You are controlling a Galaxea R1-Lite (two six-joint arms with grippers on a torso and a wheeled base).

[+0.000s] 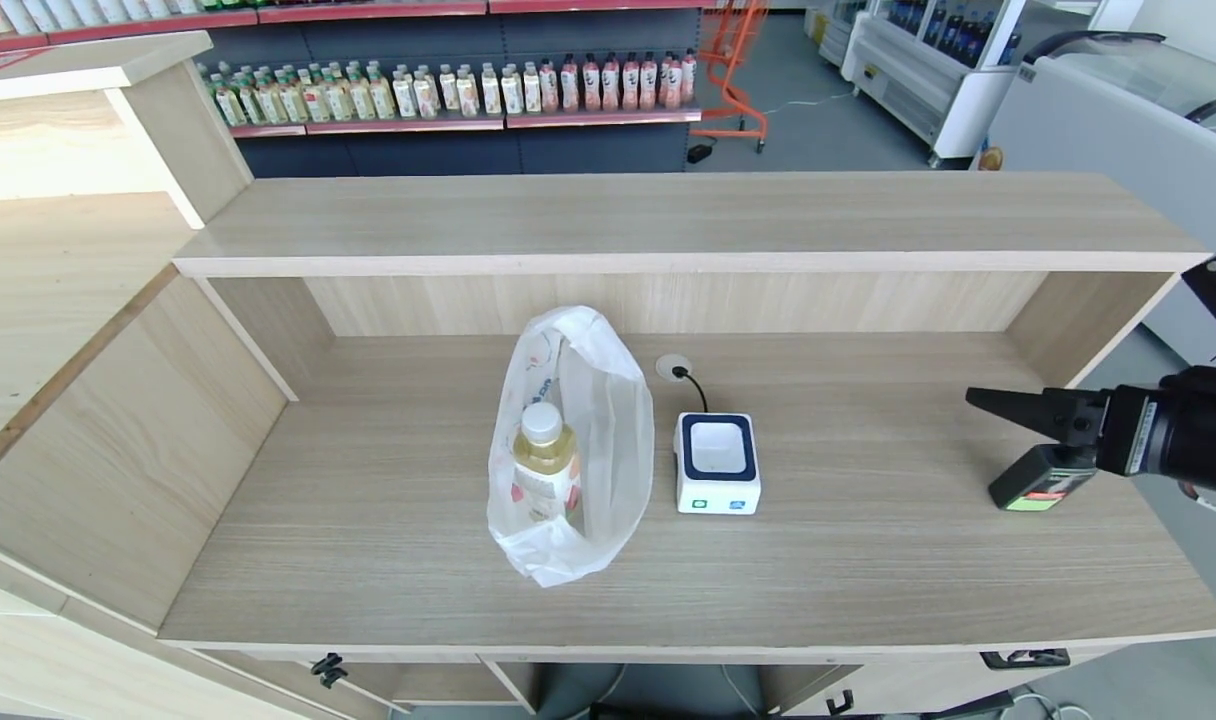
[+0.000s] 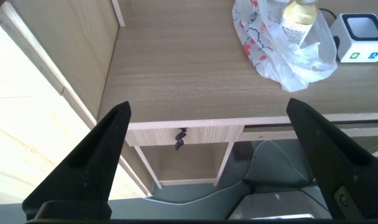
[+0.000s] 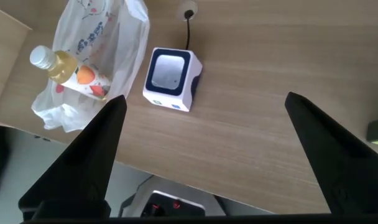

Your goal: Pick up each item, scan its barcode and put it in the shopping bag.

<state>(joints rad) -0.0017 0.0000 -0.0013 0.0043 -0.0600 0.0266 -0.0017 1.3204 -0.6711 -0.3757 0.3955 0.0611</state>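
Starting at the left, I am seeing the left gripper point(image 2: 209, 104) hovering well above the level of the table point(image 1: 368, 500) top, off its front left corner, with its jaws spread wide and nothing between them. It is sitting well apart from everything on the table.

Near the middle of the table, the white plastic shopping bag point(image 1: 608, 400) is standing open, and one tea bottle point(image 1: 545, 455) with a white cap is resting upright inside it. Just beside the bag, on its right, the white barcode scanner point(image 1: 717, 462) is facing its dark-rimmed window upward, with its cable point(image 1: 696, 387) running toward the back of the table.

At the right edge, the right gripper point(image 1: 1028, 415) is hovering with its jaws wide apart and holding nothing. The small dark box point(image 1: 1036, 488) with a green and red label is lying on the table near that edge, just on the front-edge side of the gripper and lower than it. Its long axis is appearing to run slantwise toward the right edge, though I cannot tell whether it is lying flat or standing.

I am judging the right arm to be far the nearer one, so the box is its job: down and slightly forward onto it.

I am counting one bag, one bottle already bagged, one scanner and one box not yet scanned.
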